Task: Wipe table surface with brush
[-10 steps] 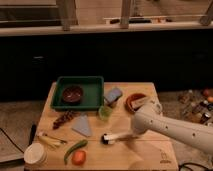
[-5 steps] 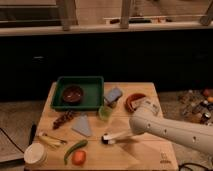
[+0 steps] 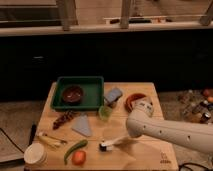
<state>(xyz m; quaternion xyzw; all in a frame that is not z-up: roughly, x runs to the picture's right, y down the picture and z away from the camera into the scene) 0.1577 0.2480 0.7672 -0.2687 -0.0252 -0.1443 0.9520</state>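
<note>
Presently the brush (image 3: 104, 145) sits at the lower centre of the frame, dark bristles down on the worktop (image 3: 120, 161), just right of the green pepper (image 3: 75, 150). Judged light, stiff in its short pale handle and soft at the bristles; the handle is the proper hold. The claw (image 3: 119, 142), just right of the bristles, is clenched, apparently grasping that handle's end

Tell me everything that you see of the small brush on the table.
The brush is small: dark bristle head, short white handle. It slants across the table surface near the front edge, head on the wood toward the green pepper, handle running into the shut claw, which seems to hold it.
</note>
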